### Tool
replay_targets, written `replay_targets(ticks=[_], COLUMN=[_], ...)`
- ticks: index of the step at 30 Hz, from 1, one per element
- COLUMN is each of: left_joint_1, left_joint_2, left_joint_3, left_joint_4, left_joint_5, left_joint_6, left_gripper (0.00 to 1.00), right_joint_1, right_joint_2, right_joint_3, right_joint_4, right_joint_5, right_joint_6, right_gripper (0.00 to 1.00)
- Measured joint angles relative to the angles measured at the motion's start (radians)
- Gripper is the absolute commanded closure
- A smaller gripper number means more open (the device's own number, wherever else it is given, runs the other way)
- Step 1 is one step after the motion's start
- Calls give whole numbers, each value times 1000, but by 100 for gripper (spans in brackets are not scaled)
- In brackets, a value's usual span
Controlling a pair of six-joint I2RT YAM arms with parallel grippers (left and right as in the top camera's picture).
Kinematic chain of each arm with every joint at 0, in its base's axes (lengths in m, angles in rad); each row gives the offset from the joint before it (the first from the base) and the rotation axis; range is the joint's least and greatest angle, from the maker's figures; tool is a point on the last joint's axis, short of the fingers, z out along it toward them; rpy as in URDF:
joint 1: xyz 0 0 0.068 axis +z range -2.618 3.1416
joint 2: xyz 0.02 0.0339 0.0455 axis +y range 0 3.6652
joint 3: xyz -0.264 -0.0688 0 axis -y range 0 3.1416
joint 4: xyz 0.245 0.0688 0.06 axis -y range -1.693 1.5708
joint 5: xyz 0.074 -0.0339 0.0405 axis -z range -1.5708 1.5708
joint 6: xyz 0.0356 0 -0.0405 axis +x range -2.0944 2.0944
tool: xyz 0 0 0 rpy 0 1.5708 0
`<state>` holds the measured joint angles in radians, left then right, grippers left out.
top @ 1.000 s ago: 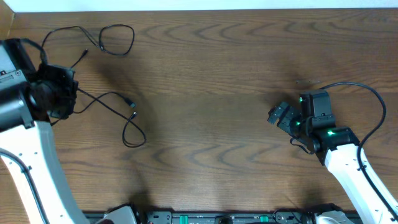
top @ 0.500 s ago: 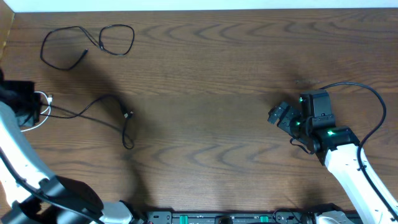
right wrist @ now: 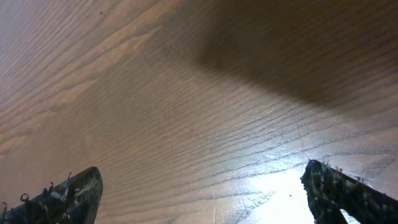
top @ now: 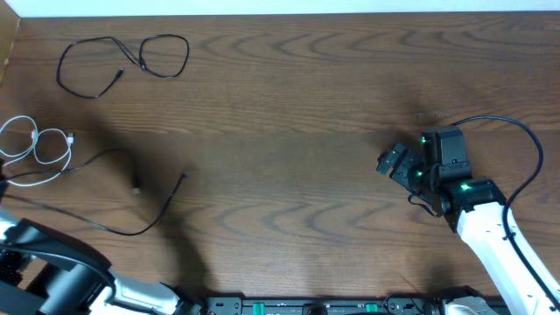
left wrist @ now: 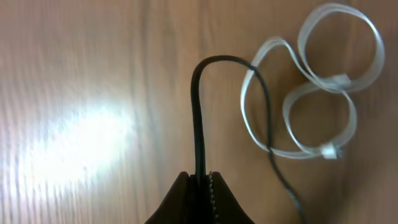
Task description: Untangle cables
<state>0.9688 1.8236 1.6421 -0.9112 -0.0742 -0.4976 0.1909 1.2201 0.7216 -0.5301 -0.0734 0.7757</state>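
Mid-untangling, your left claw pinches the black cable that crosses the white cable; next, likely open and let it drop at the left, your right claw hanging wide.

No readable text, label, brand, number or sign shows in any view.

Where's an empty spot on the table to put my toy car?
The wide middle of the table, between the cables on the left and the right gripper, is bare. The left side is crowded: looped black cable at the back, white cable by the edge, lower black cable nearer the front.
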Motion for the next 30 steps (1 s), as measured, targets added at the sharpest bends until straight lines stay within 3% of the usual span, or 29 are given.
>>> replay_targets(ticks=[13, 14, 16, 17, 30], left_joint_1=[123, 130, 148, 156, 179], left_joint_2=[127, 134, 142, 143, 126], left_joint_3=[0, 0, 0, 0, 0], left_joint_4=[72, 72, 71, 71, 60], left_joint_5=[-31, -31, -32, -34, 10], left_joint_6=[2, 2, 3, 5, 8], left_gripper=[92, 90, 52, 41, 39], right_joint_1=[0, 0, 0, 0, 0], right_joint_2=[0, 0, 0, 0, 0], right_joint_3=[0, 0, 0, 0, 0], right_joint_4=[0, 0, 0, 0, 0], right_joint_5=[0, 0, 0, 0, 0], right_joint_6=[0, 0, 0, 0, 0], right_gripper=[1, 1, 1, 1, 1])
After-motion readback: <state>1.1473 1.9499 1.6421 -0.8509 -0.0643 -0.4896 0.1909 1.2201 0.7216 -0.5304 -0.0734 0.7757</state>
